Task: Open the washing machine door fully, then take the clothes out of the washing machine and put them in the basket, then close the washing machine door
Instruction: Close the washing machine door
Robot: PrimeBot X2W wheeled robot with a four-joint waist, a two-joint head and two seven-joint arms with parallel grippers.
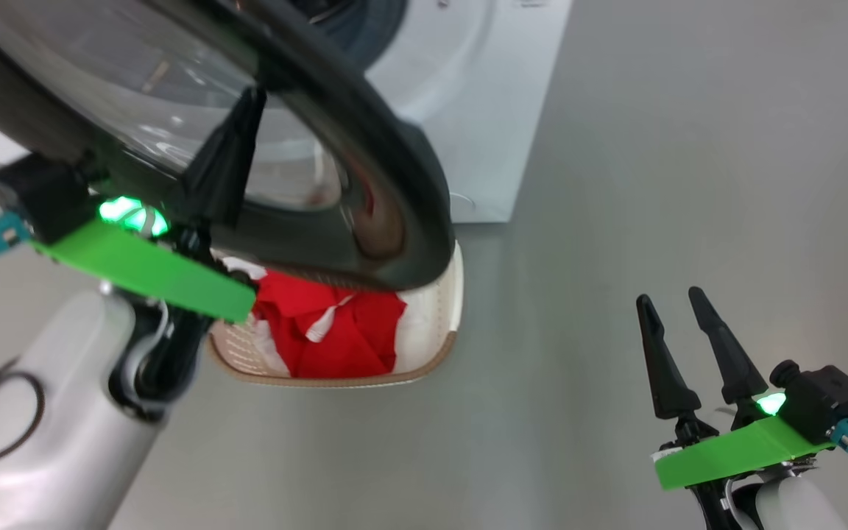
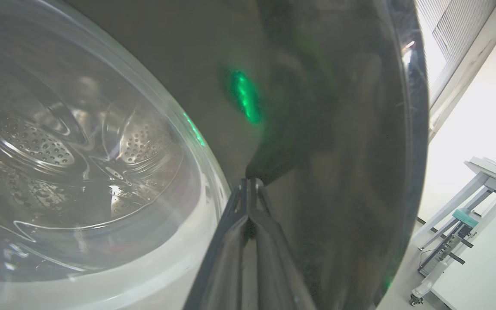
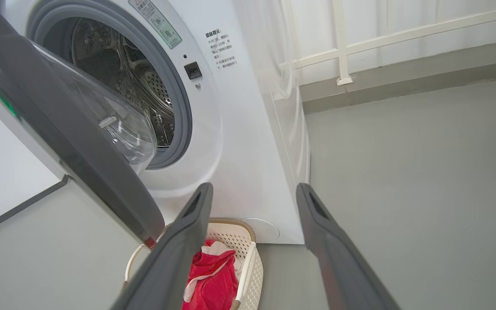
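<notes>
Now left jaws together against door (image 2: 338, 129)

Bright even light, green glare on the washing machine door (image 2: 317, 129) (close-up soft).

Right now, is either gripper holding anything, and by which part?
Nothing is held. The left gripper is shut, its tips against the black rim of the door, gripping nothing. The right gripper is open and empty.
</notes>
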